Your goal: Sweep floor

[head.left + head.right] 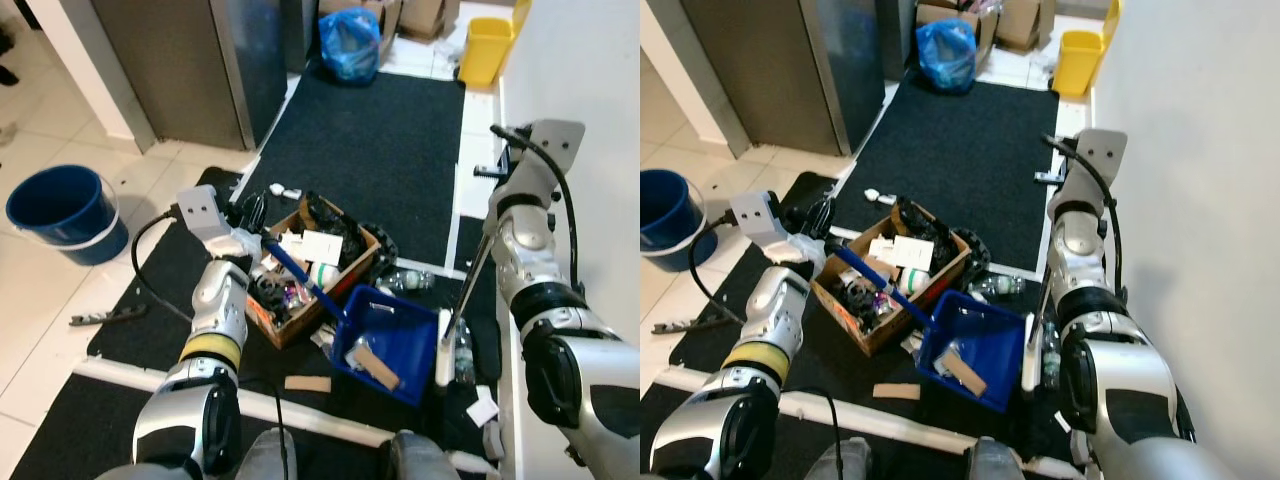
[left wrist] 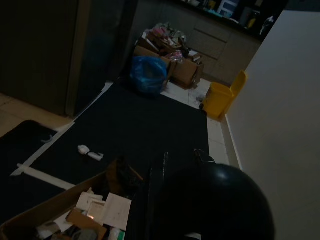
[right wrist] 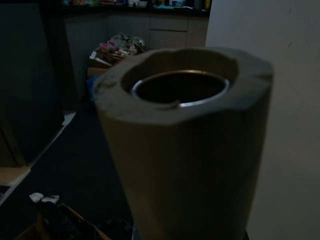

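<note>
Your left pincer (image 1: 262,238) grips the blue dustpan (image 1: 385,340) by its handle, the pan resting on the black mat (image 1: 380,150) down-right, while your right pincer (image 1: 486,232) holds the broom handle (image 1: 462,300) running steeply down just right of the pan.
</note>
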You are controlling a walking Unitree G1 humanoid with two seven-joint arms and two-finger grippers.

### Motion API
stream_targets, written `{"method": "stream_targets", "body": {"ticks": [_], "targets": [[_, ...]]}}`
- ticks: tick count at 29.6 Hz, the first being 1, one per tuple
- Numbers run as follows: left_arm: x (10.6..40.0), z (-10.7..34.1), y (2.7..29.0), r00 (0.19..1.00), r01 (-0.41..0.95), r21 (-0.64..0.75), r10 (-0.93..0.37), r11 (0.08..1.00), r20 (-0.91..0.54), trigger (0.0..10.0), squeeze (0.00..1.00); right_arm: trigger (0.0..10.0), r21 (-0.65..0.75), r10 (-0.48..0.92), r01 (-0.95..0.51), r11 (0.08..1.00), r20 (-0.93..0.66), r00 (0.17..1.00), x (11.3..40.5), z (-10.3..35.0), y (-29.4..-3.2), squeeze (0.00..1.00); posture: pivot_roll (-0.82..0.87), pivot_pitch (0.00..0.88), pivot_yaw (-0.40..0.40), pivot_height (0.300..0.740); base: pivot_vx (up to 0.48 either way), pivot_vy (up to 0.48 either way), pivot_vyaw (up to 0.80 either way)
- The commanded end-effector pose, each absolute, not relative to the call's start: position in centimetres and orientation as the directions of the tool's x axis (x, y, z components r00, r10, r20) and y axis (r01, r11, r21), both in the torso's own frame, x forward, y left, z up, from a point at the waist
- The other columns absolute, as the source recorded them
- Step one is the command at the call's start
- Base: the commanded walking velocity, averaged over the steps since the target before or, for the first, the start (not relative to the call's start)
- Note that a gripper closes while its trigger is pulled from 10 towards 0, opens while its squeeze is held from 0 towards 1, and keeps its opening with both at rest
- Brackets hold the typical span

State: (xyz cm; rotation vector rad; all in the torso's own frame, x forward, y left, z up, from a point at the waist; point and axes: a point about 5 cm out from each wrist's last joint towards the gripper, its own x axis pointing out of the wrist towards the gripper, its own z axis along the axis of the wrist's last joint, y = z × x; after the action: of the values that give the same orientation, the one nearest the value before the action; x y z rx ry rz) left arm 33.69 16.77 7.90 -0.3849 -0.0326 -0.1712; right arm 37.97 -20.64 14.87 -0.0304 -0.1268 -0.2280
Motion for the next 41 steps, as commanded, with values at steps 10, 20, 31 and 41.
{"method": "stream_targets", "body": {"ticks": [10,20,31,41], "targets": [[34.8,9.1,16.2,0.990,0.134,-0.344,-0.110,0.929,0.086,10.0,0.00,10.0,-0.046,-0.305,0.326,0.944,0.249,0.919,37.3,16.1,-22.9,0.00,0.07,0.038,-0.005,0.740,0.000,0.000,0.00],[35.0,9.9,18.1,0.994,0.013,-0.245,0.013,0.969,0.106,10.0,0.00,10.0,-0.064,-0.337,0.372,0.926,0.304,0.891,36.5,16.1,-24.2,0.00,0.08,0.050,-0.002,0.740,0.000,0.000,0.00],[35.0,10.9,18.4,0.981,0.007,-0.322,0.055,0.947,0.185,10.0,0.00,10.0,-0.071,-0.276,0.311,0.948,0.311,0.910,36.7,16.0,-23.0,0.00,0.07,0.129,-0.061,0.740,0.000,0.000,0.00],[34.6,11.3,18.2,0.971,0.013,-0.256,0.049,0.967,0.234,10.0,0.00,10.0,-0.118,-0.190,0.245,0.962,0.351,0.917,36.5,15.9,-21.4,0.00,0.07,0.275,-0.098,0.740,0.000,0.000,0.00]]}}
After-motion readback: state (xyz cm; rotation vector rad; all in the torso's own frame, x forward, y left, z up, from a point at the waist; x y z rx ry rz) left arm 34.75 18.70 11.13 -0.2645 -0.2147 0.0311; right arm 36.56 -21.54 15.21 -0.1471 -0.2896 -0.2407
